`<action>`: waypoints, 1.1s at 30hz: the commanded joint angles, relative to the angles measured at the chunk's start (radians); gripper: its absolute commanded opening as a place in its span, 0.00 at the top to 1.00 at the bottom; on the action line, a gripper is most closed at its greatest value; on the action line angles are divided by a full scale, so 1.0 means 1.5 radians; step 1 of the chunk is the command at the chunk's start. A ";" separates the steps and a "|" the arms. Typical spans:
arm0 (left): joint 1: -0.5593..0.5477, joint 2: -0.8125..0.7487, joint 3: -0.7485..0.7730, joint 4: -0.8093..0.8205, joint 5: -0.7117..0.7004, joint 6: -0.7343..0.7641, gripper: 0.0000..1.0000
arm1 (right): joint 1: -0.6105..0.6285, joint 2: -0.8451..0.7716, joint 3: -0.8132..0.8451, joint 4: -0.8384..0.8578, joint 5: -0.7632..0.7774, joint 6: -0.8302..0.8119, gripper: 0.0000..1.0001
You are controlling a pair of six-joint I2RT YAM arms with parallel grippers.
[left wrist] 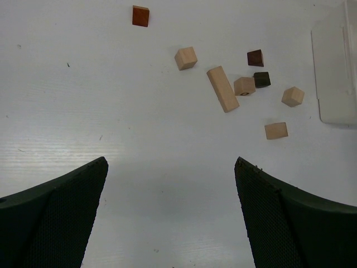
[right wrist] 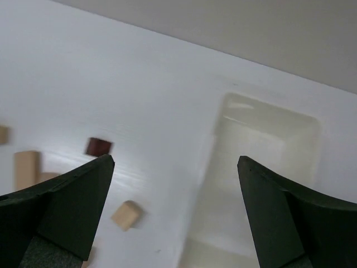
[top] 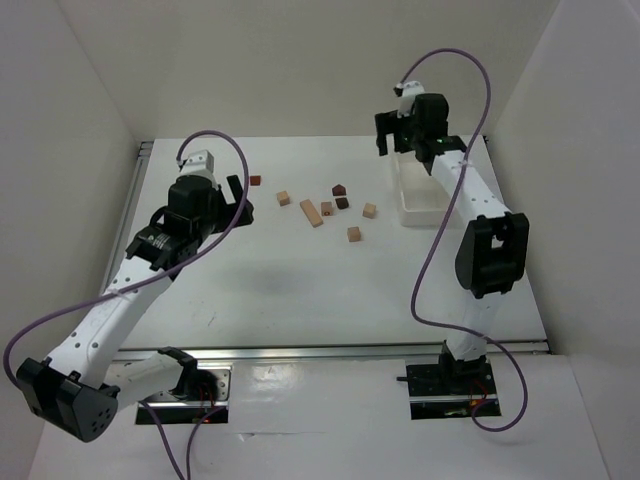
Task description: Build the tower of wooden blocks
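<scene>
The wood blocks lie loose and scattered on the white table, none stacked. In the top view: a red-brown block [top: 254, 180], a beige cube [top: 284, 198], a long beige block [top: 311, 212], two dark brown blocks [top: 339, 190], and beige cubes [top: 353, 234]. The left wrist view shows the long block [left wrist: 222, 89] and the red-brown block [left wrist: 140, 15]. My left gripper [top: 240, 200] [left wrist: 170, 163] is open and empty, left of the blocks. My right gripper [top: 400, 135] [right wrist: 175, 161] is open and empty, above the left edge of the tray's far end.
A white plastic tray [top: 425, 200] [right wrist: 262, 178] [left wrist: 334, 72] sits right of the blocks and holds nothing that I can see. White walls close in the table on the left, back and right. In the right wrist view a beige cube [right wrist: 125, 215] lies just left of the tray.
</scene>
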 commanded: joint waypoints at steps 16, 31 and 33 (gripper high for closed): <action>0.000 -0.064 -0.044 0.007 0.005 -0.005 0.00 | 0.163 -0.049 -0.133 0.142 -0.205 -0.003 0.00; 0.000 -0.095 -0.075 -0.021 0.012 -0.046 0.00 | 0.342 0.160 -0.004 0.086 -0.033 -0.054 0.15; 0.000 -0.101 -0.084 -0.021 0.012 -0.046 0.00 | 0.343 0.186 0.003 0.086 -0.016 -0.048 0.20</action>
